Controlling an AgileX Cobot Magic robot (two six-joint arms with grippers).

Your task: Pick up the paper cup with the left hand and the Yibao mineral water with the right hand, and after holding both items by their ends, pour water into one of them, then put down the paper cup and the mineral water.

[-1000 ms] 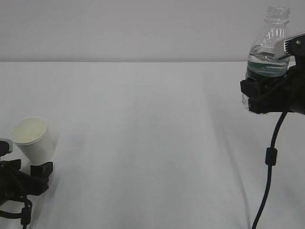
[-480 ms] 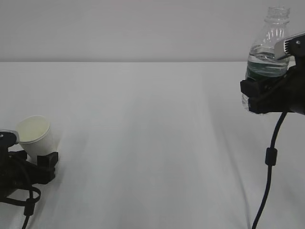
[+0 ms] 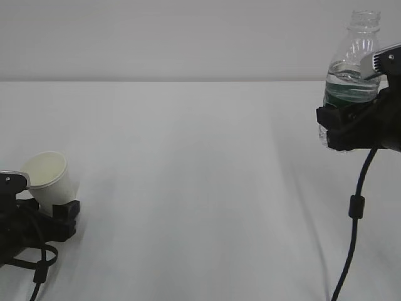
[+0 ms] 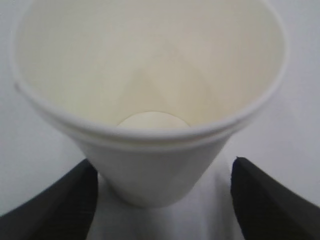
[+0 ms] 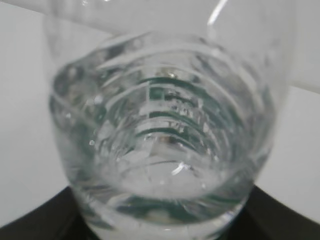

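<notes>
The white paper cup (image 3: 47, 178) leans at the left, its cream inside empty, and fills the left wrist view (image 4: 150, 75). My left gripper (image 3: 39, 216) holds its lower part; black fingers (image 4: 47, 202) stand at either side of the base. On the right the Yibao mineral water (image 3: 352, 69) stands upright and uncapped, well above the table. My right gripper (image 3: 343, 128) is shut on its lower part, below the green label. Water (image 3: 346, 76) reaches the shoulder. From the right wrist the bottle (image 5: 160, 135) looms over my gripper (image 5: 160, 227).
A white cloth covers the table (image 3: 200, 188), and a plain grey wall rises behind its far edge. A black cable (image 3: 355, 207) hangs from the right arm down to the front edge. Nothing else stands between the two grippers.
My left gripper and the cup have shifted a little right and up, the cup staying tilted. The right gripper and bottle have not moved.
</notes>
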